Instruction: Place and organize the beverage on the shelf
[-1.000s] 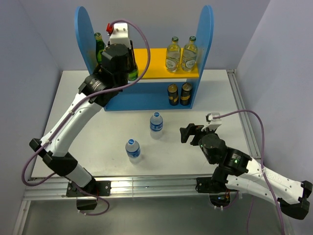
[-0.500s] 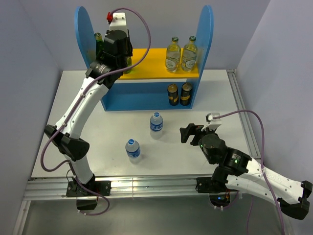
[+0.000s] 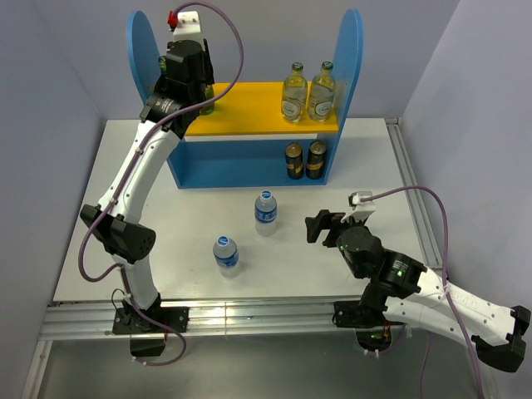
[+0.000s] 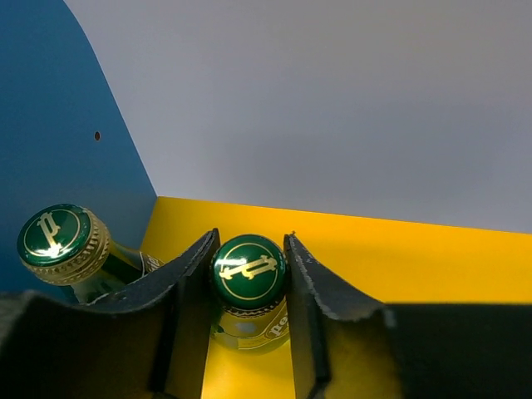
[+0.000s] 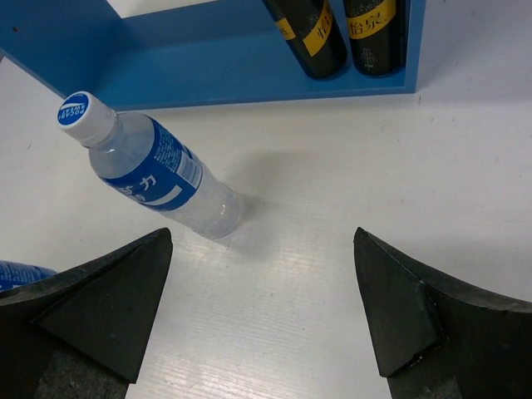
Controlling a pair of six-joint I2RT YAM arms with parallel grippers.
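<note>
Your left gripper [image 4: 251, 243] is opening around a green bottle [image 4: 248, 274] at the left end of the shelf [image 3: 353, 58], on its board [image 3: 258, 104]. A second green bottle [image 4: 56, 243] stands just beside it. Open board separates them from two clear bottles [image 3: 293, 91] at the right. Your right gripper [image 5: 259, 241], spread wide, hovers over the table [image 3: 374, 166] near two water bottles [image 3: 265, 208].

L wrist cam: left gripper [image 4: 251, 245] jaws are flanking the green bottle [image 4: 249, 270]; its body is visible between them, down to the board. Neighbour green bottle [image 4: 58, 241] is disappearing behind a jaw. Top cam: wrist unit [image 3: 184, 66] is covering that gripper and nearly all of both bottles. Upper board [image 3: 266, 104] is leaving the tops of two dark cans visible. R wrist cam: dark cans are being cropped at top edge; one water bottle [image 5: 15, 273] is showing a corner only, at left edge.
</note>
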